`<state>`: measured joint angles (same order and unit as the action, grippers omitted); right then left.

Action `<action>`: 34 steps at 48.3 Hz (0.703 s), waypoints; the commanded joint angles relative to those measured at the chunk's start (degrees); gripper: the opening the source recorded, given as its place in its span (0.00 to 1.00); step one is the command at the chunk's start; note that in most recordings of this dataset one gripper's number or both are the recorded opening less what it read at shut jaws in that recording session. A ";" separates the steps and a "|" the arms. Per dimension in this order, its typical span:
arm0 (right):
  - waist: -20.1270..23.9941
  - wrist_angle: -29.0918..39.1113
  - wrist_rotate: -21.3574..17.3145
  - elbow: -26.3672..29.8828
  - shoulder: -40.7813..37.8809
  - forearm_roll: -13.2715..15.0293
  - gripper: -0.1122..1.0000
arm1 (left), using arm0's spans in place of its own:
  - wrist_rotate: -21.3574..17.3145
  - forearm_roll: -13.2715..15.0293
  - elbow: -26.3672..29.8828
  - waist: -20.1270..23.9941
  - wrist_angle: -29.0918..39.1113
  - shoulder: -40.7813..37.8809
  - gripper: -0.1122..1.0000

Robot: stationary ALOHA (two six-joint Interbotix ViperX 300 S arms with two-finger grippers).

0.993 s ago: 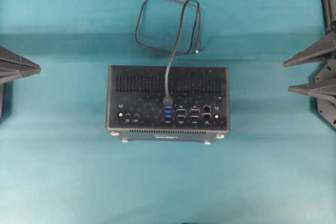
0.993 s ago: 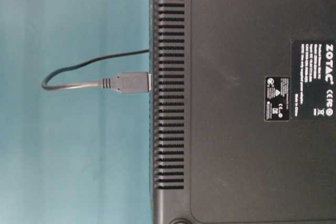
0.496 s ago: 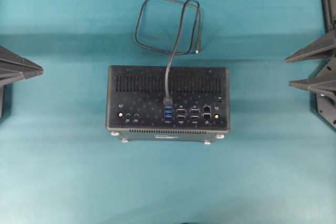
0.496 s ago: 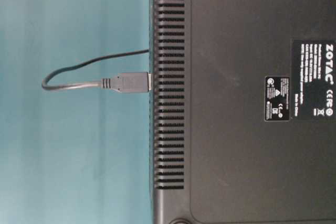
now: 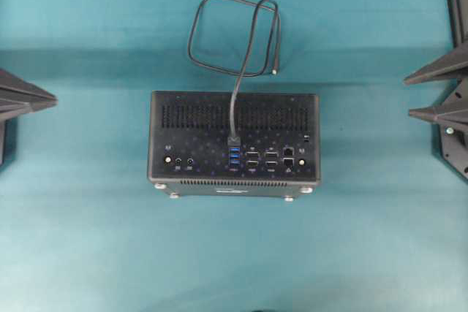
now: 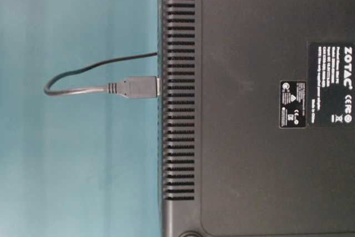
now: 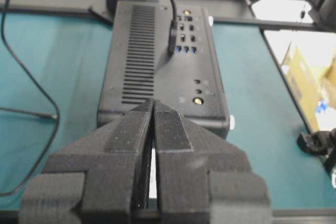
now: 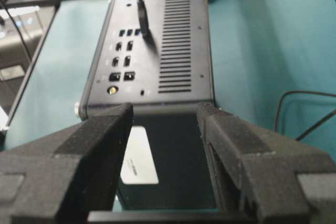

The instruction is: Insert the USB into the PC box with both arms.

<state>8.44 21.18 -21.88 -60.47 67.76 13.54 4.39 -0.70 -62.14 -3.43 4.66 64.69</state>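
My left gripper [image 5: 53, 99] sat far left, jaws closed, empty. PC box [image 5: 234, 137] lay mid-table, long axis across, equally far from both arms. USB [image 5: 234, 139] plug stood in blue port column, apparently seated; cable looped behind. My right gripper [image 5: 407, 96] far right, jaws apart, empty. Teal table [image 5: 234, 253] flat, roomy.

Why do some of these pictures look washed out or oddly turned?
Left wrist view: the background above the PC box is blown out white, and the shut left tool looms large. Table-level view: it looks turned sideways, the label's print running vertically. Overhead view: a darker band crosses the teal cloth.
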 commanded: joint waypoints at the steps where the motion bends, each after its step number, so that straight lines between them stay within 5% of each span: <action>1: -0.18 -0.97 -0.70 -0.53 0.26 0.00 0.64 | 0.18 -0.18 -0.09 0.00 -0.97 0.97 0.10; 16: -0.18 -4.66 -0.70 -4.57 2.72 0.00 0.64 | 0.70 -0.18 -0.79 0.00 -2.29 1.32 0.10; 34: -1.41 -8.70 -0.79 -10.11 7.21 -0.18 0.64 | 0.00 -0.18 -9.40 1.58 -13.71 3.87 0.10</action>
<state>7.56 13.71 -21.88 -70.40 74.71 13.54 4.48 -0.79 -70.93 -1.93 -7.38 69.08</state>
